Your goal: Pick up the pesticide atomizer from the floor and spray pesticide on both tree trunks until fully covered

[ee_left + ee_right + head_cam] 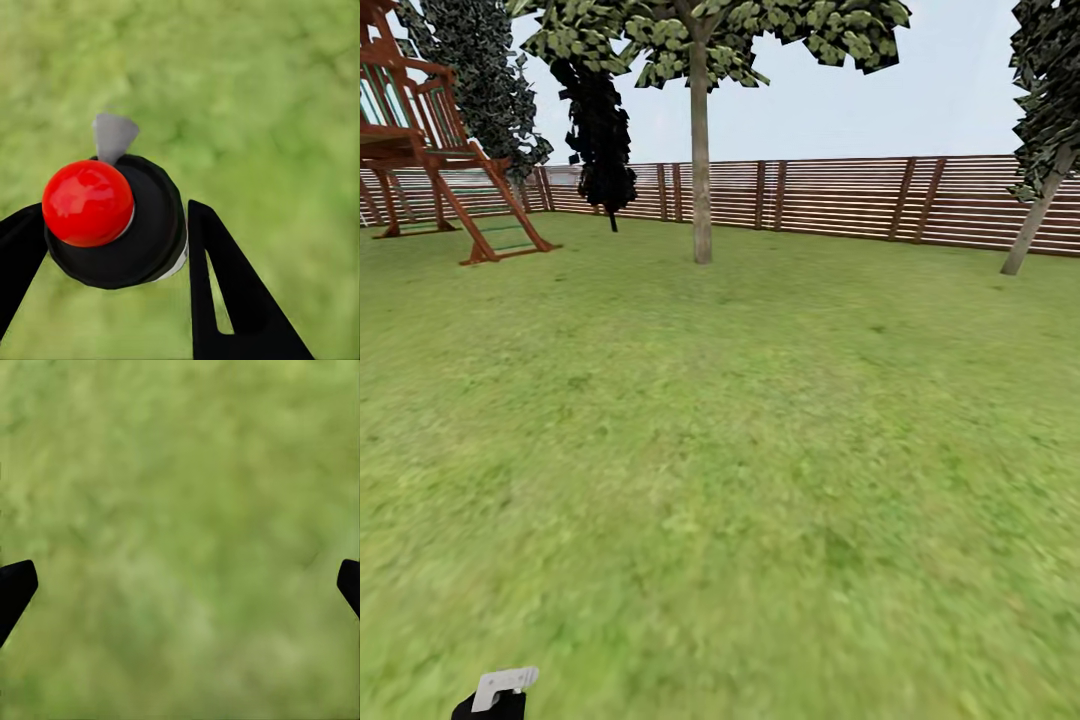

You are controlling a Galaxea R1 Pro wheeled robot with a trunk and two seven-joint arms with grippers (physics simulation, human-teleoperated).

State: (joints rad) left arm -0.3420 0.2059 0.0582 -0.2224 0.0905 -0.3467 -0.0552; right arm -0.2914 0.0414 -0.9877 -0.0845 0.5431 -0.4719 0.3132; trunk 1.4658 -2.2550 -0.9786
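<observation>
Pesticide atomizer (120,225) sits clamped between the left gripper (112,247) fingers: black round body, red ball top, grey nozzle tab sticking out past it toward the grass. One black finger (240,300) presses the body on one side, the other finger touches the opposite side, so the grip looks firm and centred on the body, leaving the nozzle free to spray. In the head view the left gripper's pale part (505,688) pokes up at the bottom edge, low on the robot's left, carried close to the body, likely for travel.

Right gripper (180,585) is spread wide with nothing in it; just the two black fingertips at the edges of its wrist view over blurred lawn (760,450). It hangs spare, pointed at the ground.

Ahead across the grass stands the nearer tree (701,60) with a straight grey-tan tree trunk (702,170), well apart from the robot. A second leaning trunk (1035,220) is off to the right by the wooden fence (840,200). No whitish specks visible on either trunk, so spraying seems not yet begun. A dark cypress-like tree (600,130) and a red-brown play frame (440,150) stand on the left.

Judgement: pickup done, approach to the first trunk comes next; too far to spray from here.
</observation>
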